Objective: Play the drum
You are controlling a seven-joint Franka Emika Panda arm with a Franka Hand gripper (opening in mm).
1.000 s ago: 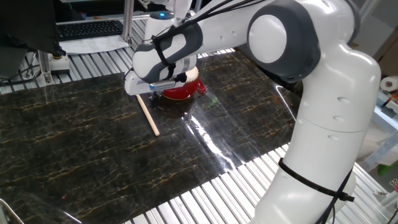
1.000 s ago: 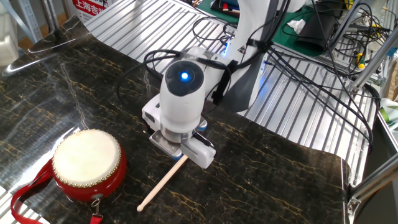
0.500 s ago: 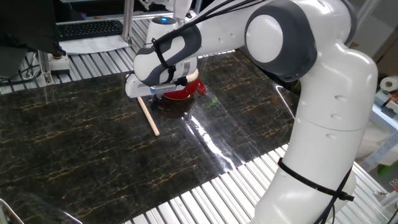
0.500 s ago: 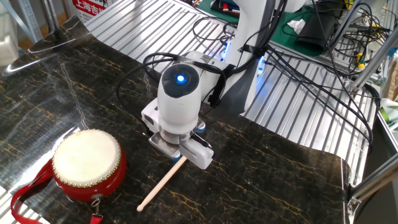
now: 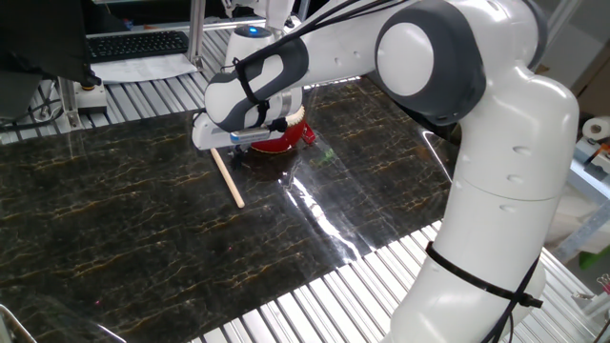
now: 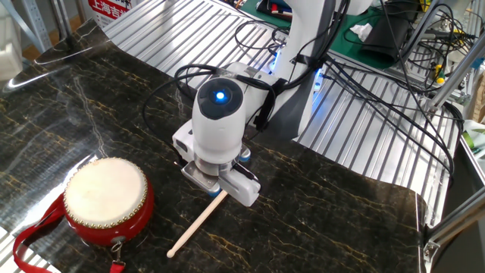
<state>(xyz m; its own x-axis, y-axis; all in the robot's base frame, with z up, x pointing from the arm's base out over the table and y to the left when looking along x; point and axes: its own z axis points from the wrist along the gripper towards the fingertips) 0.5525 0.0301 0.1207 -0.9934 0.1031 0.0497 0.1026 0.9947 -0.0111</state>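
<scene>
One view shows drum [image 6: 106,199] skin | gripper [image 6: 217,191] over stick [image 6: 198,224] | jaws hidden, cannot tell

Thin light wooden stick [image 6: 198,224] lies flat on dark marbled mat [image 6: 341,220], one end near mat edge. Mat covers ribbed metal tabletop [image 5: 324,295]. Black keyboard [image 5: 138,44] sits beyond far table edge. Bundle of black cables [image 6: 364,83] trails over bare ribbed area. Red-and-white sign [image 6: 114,7] at far corner. Green cloth with white crumpled paper [image 6: 362,32] behind cables.
</scene>
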